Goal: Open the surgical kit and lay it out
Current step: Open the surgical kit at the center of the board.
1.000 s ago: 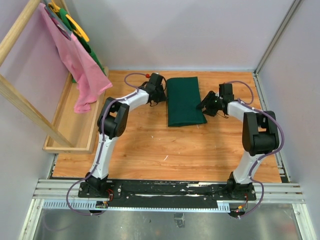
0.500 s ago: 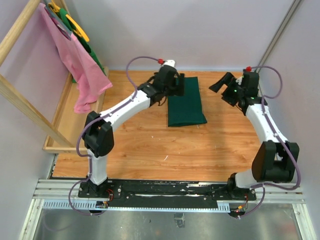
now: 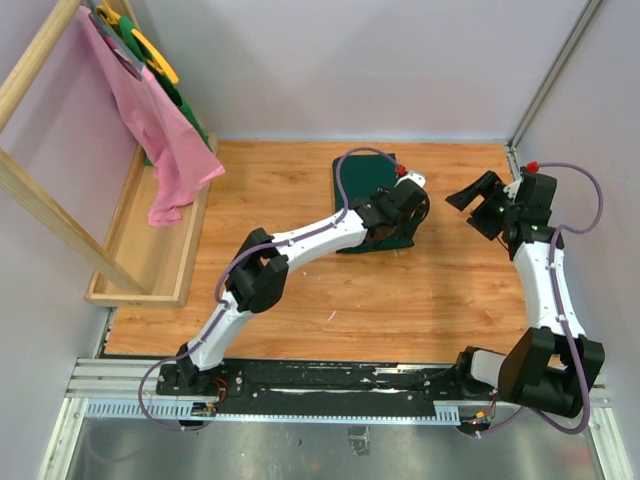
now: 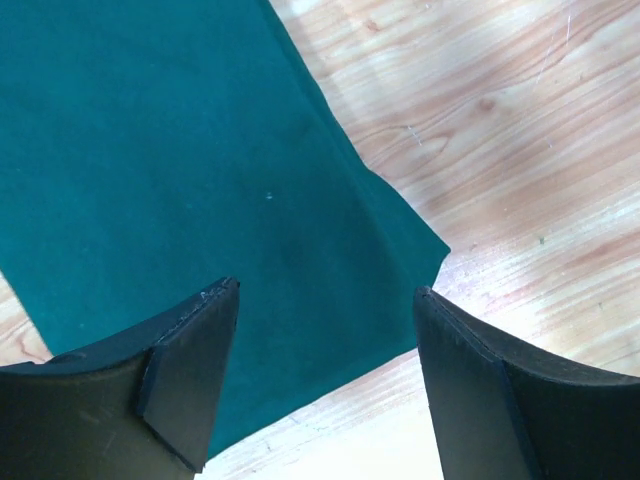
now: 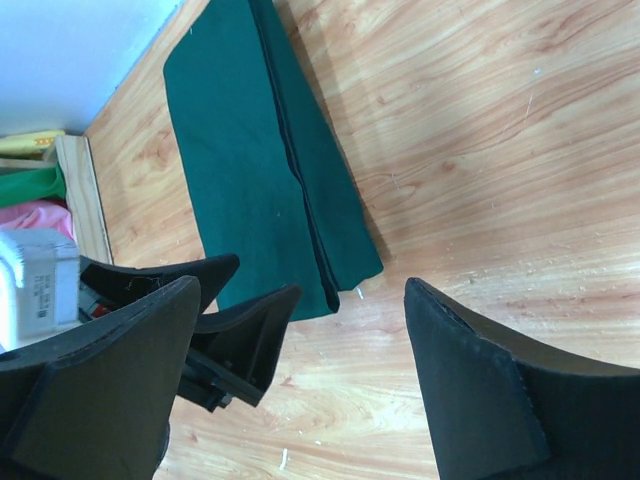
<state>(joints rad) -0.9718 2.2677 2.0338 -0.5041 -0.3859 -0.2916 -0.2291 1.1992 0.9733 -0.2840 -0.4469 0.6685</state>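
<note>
Far left, against the wall: a slanted wooden rack (image 3: 35, 60) hung with a pink cloth (image 3: 160, 130), green and yellow items tucked behind it, all above a shallow wooden tray (image 3: 150, 270) set beside the tabletop.

Next, across the wooden table (image 3: 300, 300): the left arm (image 3: 310, 237), stretched from its base at the near edge diagonally toward the far middle, a purple cable (image 3: 345, 165) looped above its wrist. At its end, the left gripper (image 4: 322, 290), jaws spread apart and clamped on nothing, poised over the near right corner of the surgical kit (image 3: 365, 185). Through the left wrist camera: one black finger over the dark green cloth, the other over bare wood just past the corner. No contact with the cloth.

The kit itself: a dark green cloth wrap, folded shut into a flat oblong, lying toward the far middle of the table, its long side running away from the arms. In the right wrist view, a lengthwise fold line down the cloth.

Further right, well apart from the wrap: the right gripper (image 5: 303, 290), jaws wide apart and empty, held above bare wood near the right wall, pointed back toward the kit.

Far right: the right arm (image 3: 548, 280), rising from its base along the table's right edge.
</note>
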